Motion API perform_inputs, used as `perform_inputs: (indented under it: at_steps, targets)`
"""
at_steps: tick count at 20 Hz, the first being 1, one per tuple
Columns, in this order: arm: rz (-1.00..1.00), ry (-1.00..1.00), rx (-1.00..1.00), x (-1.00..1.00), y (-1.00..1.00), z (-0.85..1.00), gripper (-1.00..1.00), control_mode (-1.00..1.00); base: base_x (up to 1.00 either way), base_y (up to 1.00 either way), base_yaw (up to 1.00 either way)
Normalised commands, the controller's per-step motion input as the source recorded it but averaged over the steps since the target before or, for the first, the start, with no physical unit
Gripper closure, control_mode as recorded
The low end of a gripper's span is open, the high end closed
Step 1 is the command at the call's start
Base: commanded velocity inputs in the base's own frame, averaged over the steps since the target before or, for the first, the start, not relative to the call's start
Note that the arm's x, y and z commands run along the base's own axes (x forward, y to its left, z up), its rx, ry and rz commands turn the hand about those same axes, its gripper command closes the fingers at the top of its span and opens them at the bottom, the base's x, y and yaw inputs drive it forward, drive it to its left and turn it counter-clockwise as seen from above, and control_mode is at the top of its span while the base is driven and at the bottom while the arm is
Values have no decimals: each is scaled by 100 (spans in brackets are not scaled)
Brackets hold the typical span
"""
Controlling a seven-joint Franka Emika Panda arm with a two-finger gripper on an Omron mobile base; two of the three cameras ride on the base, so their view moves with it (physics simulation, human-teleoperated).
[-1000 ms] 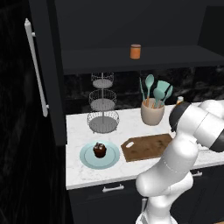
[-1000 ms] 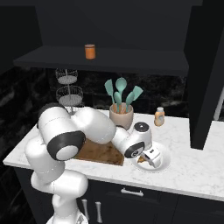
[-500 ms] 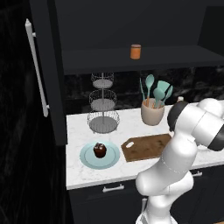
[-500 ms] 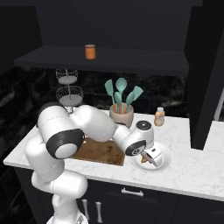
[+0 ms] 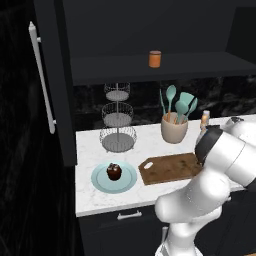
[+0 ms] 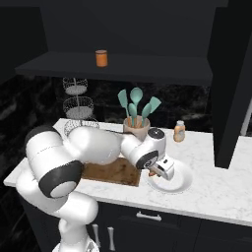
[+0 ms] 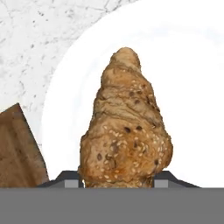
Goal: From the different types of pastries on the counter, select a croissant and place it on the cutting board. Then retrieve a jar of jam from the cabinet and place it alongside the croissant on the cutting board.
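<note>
Change since a second ago: the arm has risen and shifted left toward the cutting board; the gripper (image 6: 156, 173) was already low over the white plate (image 6: 181, 183), and its jaws have since been drawn in narrow around the croissant (image 7: 124, 127).
Gripper state: closed tight on the near end of the croissant, with a dark fingertip seen on each side of it in the hand view.
Croissant position: held in the gripper, above the left edge of the white plate, which sits on the counter (image 6: 231, 194) just to the right of the cutting board (image 6: 112, 171) in the right base view; only a small tan tip (image 6: 152, 173) is visible under the hand there.
Cutting board: bare wood is shown, with nothing laid on it (image 5: 167, 167); one brown corner (image 7: 17, 148) is seen beside the plate (image 7: 197, 65) in the hand view.
Cupcake: a dark cupcake (image 5: 114, 171) is left untouched on the light-blue plate (image 5: 100, 181), left of the board.
Jar of jam: the orange jar (image 5: 155, 59) stands on the dark cabinet shelf (image 5: 115, 67), well above the counter.
Done so far: the croissant has been chosen and gripped.
Left to do: the croissant is yet to be carried to the board, and the jar is yet to be fetched and set beside it.
</note>
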Motion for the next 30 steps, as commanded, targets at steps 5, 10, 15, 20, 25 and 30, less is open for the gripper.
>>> perform_inputs:
  at_steps: [5, 10, 15, 20, 25, 30]
  targets:
    - [29, -1, -3, -9, 100, 8, 100, -100, 0, 0, 0]
    - [27, -2, -2, -1, 97, 1, 100, -100, 0, 0, 0]
    - [23, -2, -1, 0, 76, 0, 100, -100, 0, 0, 0]
    - [15, 0, 0, 16, 55, 0, -100, -100, 0, 0, 0]
    - [4, 0, 0, 44, 2, 0, -100, -100, 0, 0, 0]
    - [1, -1, 0, 39, 0, 6, -100, -100, 0, 0, 0]
